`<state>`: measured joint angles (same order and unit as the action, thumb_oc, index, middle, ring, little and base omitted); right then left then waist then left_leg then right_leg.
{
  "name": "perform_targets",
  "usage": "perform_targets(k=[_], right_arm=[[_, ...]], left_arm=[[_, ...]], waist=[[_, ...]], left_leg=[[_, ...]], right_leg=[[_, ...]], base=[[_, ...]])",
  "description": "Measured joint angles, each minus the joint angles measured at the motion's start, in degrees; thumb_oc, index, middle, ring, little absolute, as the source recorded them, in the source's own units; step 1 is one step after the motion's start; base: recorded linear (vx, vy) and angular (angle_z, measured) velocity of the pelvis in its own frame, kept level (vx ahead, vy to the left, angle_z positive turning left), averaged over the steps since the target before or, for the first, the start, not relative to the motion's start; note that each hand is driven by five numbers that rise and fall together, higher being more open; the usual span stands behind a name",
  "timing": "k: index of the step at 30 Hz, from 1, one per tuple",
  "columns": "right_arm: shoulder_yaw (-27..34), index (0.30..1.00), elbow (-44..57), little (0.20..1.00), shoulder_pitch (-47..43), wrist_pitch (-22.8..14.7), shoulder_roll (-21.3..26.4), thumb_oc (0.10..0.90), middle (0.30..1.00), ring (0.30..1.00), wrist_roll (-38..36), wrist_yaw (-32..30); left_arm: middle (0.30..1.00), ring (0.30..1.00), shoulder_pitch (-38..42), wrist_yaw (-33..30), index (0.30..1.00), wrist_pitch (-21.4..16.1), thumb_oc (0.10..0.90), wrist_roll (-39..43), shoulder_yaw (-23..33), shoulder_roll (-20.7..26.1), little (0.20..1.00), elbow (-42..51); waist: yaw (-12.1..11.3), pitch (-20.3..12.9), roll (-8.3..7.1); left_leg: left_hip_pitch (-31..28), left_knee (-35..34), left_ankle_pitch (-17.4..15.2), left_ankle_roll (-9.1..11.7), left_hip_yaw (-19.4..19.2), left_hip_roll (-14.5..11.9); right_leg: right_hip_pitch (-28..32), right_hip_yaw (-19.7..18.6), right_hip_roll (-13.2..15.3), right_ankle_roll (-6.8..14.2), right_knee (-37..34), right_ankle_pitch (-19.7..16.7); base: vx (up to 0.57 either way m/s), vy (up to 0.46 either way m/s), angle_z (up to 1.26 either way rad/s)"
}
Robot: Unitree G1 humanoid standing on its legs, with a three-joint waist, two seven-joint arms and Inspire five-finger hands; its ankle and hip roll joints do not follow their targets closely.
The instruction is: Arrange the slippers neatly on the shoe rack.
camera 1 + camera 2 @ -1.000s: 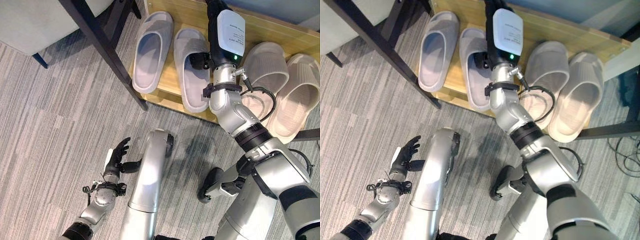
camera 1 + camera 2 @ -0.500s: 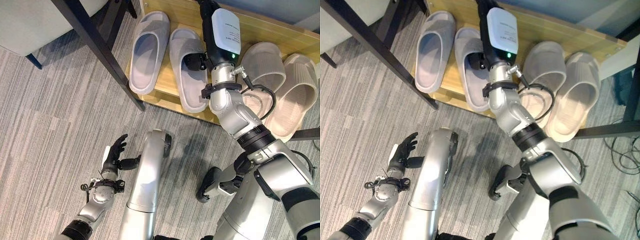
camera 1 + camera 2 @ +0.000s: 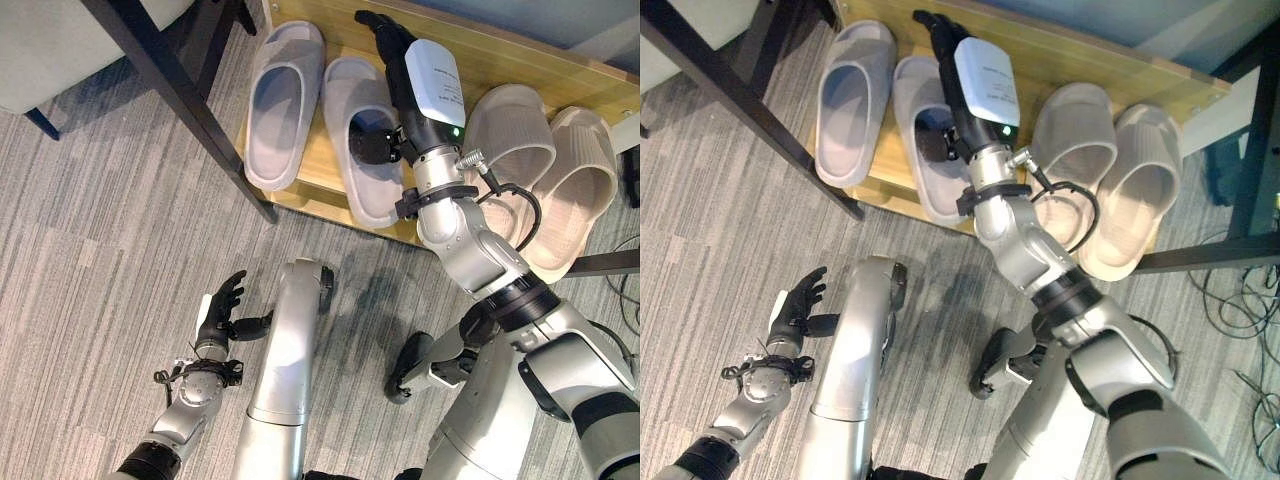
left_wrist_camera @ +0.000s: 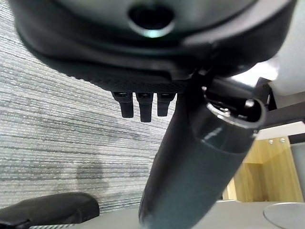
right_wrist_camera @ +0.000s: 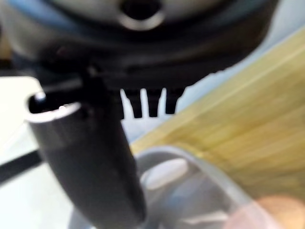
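Note:
Two grey slippers lie side by side at the left of the wooden shoe rack [image 3: 505,55]: the outer one [image 3: 283,100] and the inner one [image 3: 347,100], whose heel overhangs the rack's front edge. Two beige slippers [image 3: 512,125] [image 3: 578,185] lie at the right, their heels over the edge too. My right hand [image 3: 390,40] stretches over the inner grey slipper [image 5: 190,186], fingers straight towards the rack's back and thumb [image 5: 90,162] down at the slipper's opening. My left hand [image 3: 222,308] hangs open over the carpet at the lower left, holding nothing.
A dark furniture leg [image 3: 180,100] runs slantwise just left of the rack. Grey striped carpet [image 3: 90,260] covers the floor in front. A dark bar [image 3: 605,262] passes by the beige slippers' heels at the right.
The camera has shifted, so the whole picture has slid. My right hand has drawn back a little along the inner grey slipper towards the rack's front. The left hand has barely moved.

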<state>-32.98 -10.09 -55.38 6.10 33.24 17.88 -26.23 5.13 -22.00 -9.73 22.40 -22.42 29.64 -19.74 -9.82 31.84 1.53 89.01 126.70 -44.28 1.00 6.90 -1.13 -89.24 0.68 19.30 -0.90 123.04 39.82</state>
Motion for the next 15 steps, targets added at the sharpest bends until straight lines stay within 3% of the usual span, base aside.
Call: perform_targets(k=[10, 15], right_arm=[[4.6, 0.9, 13.4, 0.9, 8.2, -3.6, 2.3, 0.8, 0.9, 0.9, -1.3, 2.2], [6.4, 0.9, 13.6, 0.9, 11.1, -4.5, 1.8, 0.8, 0.9, 0.9, -5.3, 2.1]], left_arm=[[0.9, 0.9, -1.2, 0.0, 0.9, 0.1, 0.8, -0.1, 2.5, 0.3, 0.9, 0.4], [0.9, 0.9, -1.2, -0.1, 0.9, 0.1, 0.8, -0.5, 2.5, 0.8, 0.9, 0.5]], waist=[[1.3, -0.1, -1.24], [1.5, -0.1, -1.24]], left_leg=[[0.1, 0.5, -0.8, 0.9, 0.2, -1.3], [0.2, 0.4, -0.9, 1.0, 0.2, -1.6]], right_leg=[[-1.2, 0.2, -0.7, -0.2, 0.0, -0.1], [-1.6, 0.3, -1.0, -0.5, 0.1, -0.2]], base=[[0.0, 0.026, -0.08], [0.0, 0.009, -0.03]])
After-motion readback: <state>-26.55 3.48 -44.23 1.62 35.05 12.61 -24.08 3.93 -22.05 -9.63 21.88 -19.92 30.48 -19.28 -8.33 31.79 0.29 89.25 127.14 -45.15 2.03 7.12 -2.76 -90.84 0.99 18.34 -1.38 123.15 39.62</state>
